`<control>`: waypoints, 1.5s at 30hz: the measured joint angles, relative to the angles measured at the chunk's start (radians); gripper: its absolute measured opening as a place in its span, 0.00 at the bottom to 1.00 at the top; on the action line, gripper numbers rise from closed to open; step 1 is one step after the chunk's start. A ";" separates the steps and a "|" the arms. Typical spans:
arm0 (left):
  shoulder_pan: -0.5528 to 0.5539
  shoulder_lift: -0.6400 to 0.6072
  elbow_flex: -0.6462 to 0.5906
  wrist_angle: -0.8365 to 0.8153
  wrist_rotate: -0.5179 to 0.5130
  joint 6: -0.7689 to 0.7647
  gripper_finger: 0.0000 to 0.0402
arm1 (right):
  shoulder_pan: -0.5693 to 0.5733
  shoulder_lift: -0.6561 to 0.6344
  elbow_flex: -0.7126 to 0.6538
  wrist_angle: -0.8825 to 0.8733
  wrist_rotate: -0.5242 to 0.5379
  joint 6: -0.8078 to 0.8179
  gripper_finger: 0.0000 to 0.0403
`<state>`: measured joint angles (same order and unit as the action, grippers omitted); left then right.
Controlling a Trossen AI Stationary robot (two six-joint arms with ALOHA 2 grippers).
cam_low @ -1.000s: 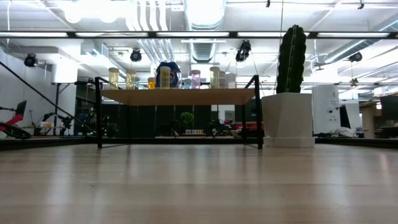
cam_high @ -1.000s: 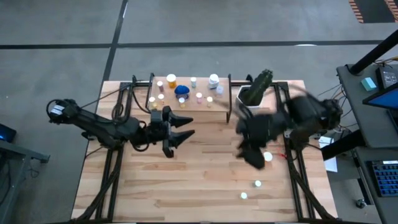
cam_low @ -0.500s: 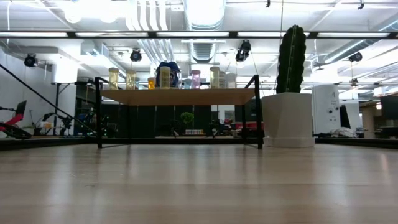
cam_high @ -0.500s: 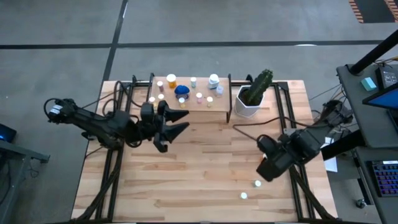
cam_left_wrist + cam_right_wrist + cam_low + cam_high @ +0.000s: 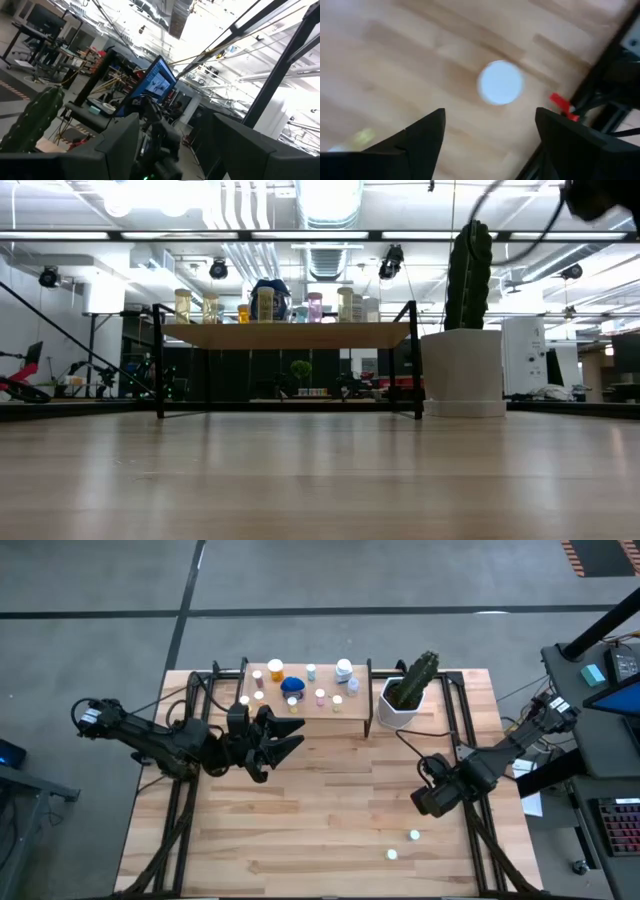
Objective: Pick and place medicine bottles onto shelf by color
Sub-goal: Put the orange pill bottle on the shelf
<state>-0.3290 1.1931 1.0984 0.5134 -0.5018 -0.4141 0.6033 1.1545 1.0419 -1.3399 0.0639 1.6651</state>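
The shelf [image 5: 305,690] stands at the table's far edge and carries several medicine bottles, among them the larger blue one [image 5: 293,686]; the low view shows them in a row [image 5: 265,304]. Two white-capped bottles [image 5: 414,835] [image 5: 391,854] stand on the table near its right near corner. My right gripper [image 5: 428,802] hangs open over a third white cap [image 5: 500,82], which shows between its fingers in the right wrist view and is hidden under it in the high view. My left gripper [image 5: 292,737] is open, just short of the shelf's near edge, tipped upward.
A white pot with a green cactus [image 5: 405,698] stands right of the shelf, on the table's far right. Black frame rails run along both table sides [image 5: 470,755]. The bare wooden tabletop [image 5: 330,810] lies between the two arms.
My right arm has swung from the table's middle, near the cactus pot, toward the right near side, and its gripper now hangs over the white-capped bottle that stood uncovered a second ago. My left gripper has moved a little toward the shelf.
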 joint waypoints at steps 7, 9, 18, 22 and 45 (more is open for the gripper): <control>0.000 0.000 -0.005 0.001 0.000 0.001 0.58 | -0.002 0.019 -0.181 0.156 0.042 0.085 0.79; 0.000 0.000 -0.006 0.001 0.000 0.001 0.58 | -0.002 0.023 -0.227 0.196 0.044 0.124 0.79; 0.000 0.000 -0.009 0.001 -0.005 0.002 0.58 | -0.002 0.023 -0.312 0.258 0.069 0.170 0.70; 0.000 0.000 -0.009 0.001 -0.005 0.002 0.58 | -0.002 0.024 -0.301 0.263 0.069 0.170 0.60; 0.047 -0.002 -0.010 -0.008 -0.013 0.011 0.58 | -0.131 0.037 0.189 0.217 0.234 -0.375 0.51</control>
<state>-0.2819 1.1907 1.0885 0.5059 -0.5144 -0.4026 0.4722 1.1917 1.2306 -1.1232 0.2978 1.2898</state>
